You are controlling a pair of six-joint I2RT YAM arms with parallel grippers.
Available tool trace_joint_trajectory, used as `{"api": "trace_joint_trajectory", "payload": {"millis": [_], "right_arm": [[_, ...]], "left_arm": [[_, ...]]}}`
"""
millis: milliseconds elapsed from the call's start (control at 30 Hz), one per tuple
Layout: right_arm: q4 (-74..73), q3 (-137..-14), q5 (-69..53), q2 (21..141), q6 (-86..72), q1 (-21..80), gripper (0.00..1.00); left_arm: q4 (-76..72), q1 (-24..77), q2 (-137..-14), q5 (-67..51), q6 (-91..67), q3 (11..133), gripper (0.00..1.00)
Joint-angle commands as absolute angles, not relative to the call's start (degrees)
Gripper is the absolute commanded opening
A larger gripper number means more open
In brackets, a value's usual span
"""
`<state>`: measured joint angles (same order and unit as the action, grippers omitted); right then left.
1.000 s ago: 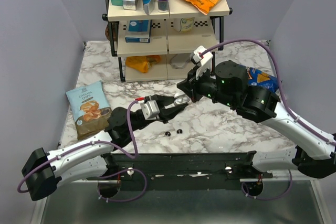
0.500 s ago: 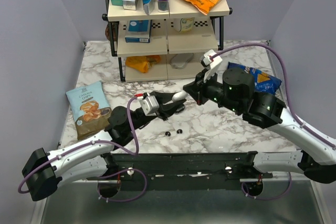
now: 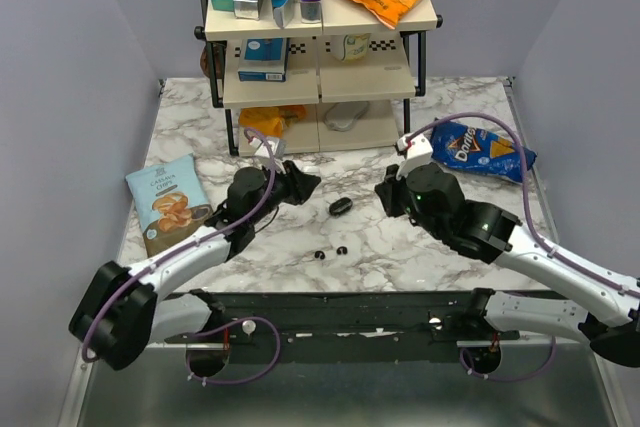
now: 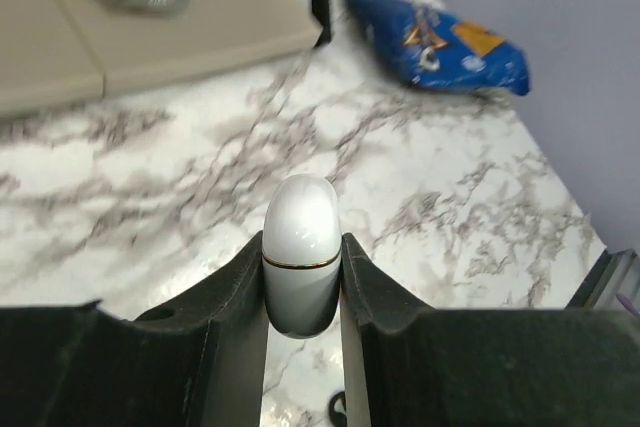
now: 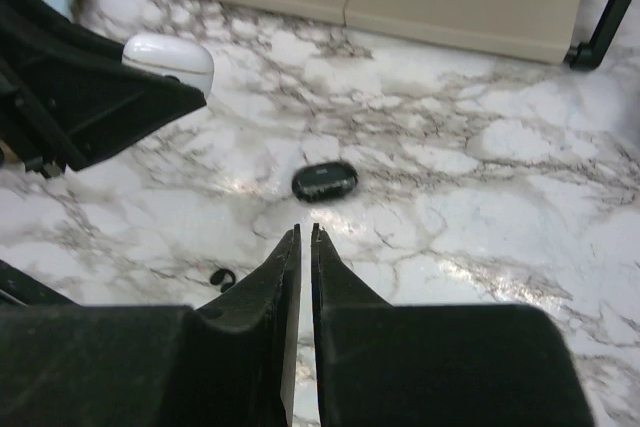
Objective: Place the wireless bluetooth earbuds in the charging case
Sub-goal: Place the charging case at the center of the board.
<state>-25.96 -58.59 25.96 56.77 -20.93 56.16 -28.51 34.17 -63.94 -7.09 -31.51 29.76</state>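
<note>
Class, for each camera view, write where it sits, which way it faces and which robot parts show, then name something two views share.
Top external: above and behind the robot, facing down over the marble table toward the shelf; left arm and right arm show.
Left wrist: on the left arm, facing the blue chip bag; left claw gripping the white oval case shows.
Right wrist: on the right arm, facing the shelf over the charging case; right claw shows.
Shared: both wrist views show the white oval case.
</note>
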Motion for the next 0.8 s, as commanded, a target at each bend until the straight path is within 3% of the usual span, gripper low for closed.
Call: {"api": "trace_joint_trajectory", "payload": {"millis": [0, 267, 600, 667, 700, 767], "right_arm": [[-23.73, -55.12, 25.41, 57.13, -23.47, 56.16, 0.18], [-22.24, -51.68, 24.26, 55.37, -23.38, 56.07, 0.21], [-21.88, -49.84, 23.55, 54.05, -23.47, 56.16, 0.22], [-21.89, -49.66, 23.64, 53.88, -23.47, 56.07, 0.22], [-21.88, -49.48, 23.90, 53.62, -23.38, 56.07, 0.22], [-21.62, -49.22, 24.17, 53.44, -23.29, 56.07, 0.23]], "left_arm": [[-20.84, 30.60, -72.49, -10.54, -40.07, 34.35, 0.00], [-26.53, 27.25, -88.13, -17.04, -46.05, 36.39, 0.00], [-26.37, 26.02, -96.76, -18.90, -45.97, 39.99, 0.01], [-25.84, 25.93, -96.68, -18.29, -45.97, 39.90, 0.07], [-25.49, 25.84, -96.42, -17.93, -45.88, 39.47, 0.15], [-24.70, 25.66, -96.42, -16.96, -45.62, 39.38, 0.20]]}}
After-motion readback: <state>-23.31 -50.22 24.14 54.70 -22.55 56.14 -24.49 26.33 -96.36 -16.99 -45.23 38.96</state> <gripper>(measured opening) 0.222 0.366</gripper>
